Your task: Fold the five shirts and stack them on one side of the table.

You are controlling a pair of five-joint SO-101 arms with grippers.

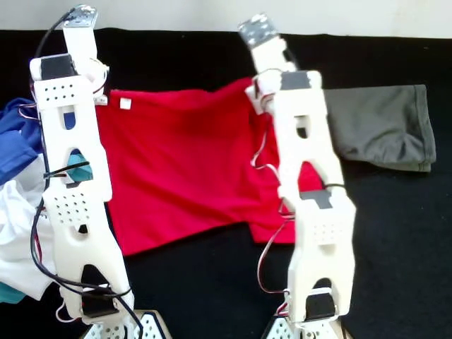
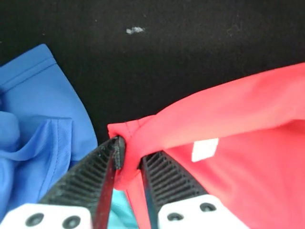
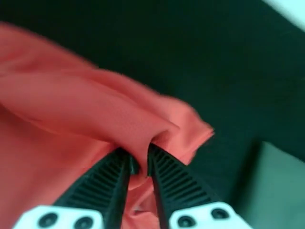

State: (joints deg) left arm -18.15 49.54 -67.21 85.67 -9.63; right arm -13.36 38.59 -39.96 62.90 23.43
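A red shirt (image 1: pixel 180 166) lies spread across the middle of the black table between the two arms, a white label (image 1: pixel 126 104) near its far left corner. My left gripper (image 2: pixel 129 160) is shut on the red shirt (image 2: pixel 224 124) at that far left corner. My right gripper (image 3: pixel 139 164) is shut on a bunched fold of the red shirt (image 3: pixel 86 109) at its far right corner, behind the right arm (image 1: pixel 311 191) in the high view. A grey shirt (image 1: pixel 381 127) lies flat at the far right. A blue shirt (image 1: pixel 18 138) and a white shirt (image 1: pixel 18 233) are heaped at the left edge.
The blue shirt (image 2: pixel 38 124) lies close beside the left gripper, with a bit of teal cloth (image 2: pixel 121 214) under the fingers. The grey shirt (image 3: pixel 281 191) lies just past the right gripper. Bare black table (image 1: pixel 212 282) spans the front between the arm bases.
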